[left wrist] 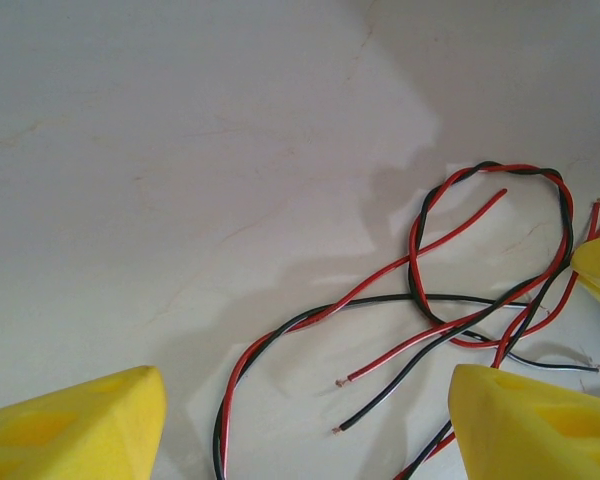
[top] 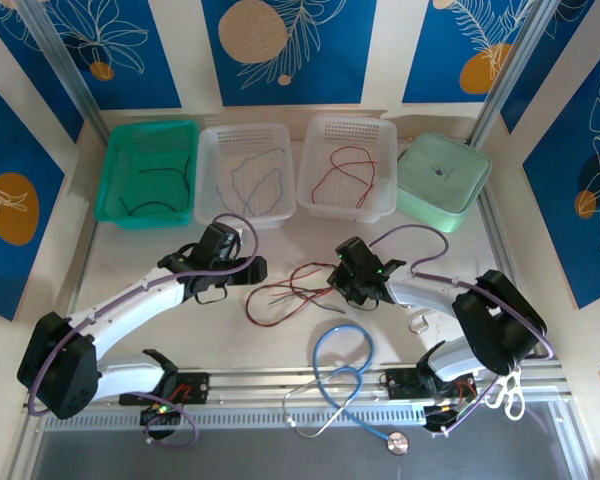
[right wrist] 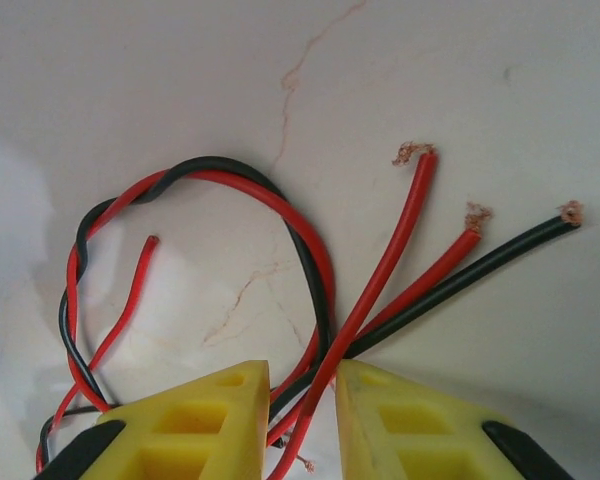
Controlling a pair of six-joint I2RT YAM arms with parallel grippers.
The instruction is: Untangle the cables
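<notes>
bright, diffuse overhead light. soft shadows fall ahead of the left claw (left wrist: 305, 400) and left of the right claw (right wrist: 300, 385). wrist views sharp.

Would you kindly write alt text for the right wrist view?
The right gripper is closing on a bundle of red and black wires on a white table. Twisted loop at picture left, three frayed ends at picture right.

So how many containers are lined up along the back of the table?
4, in a row: a green basket at the left end, a white basket next, a second white basket beside it, and a pale green lidded box at the right end.
</notes>
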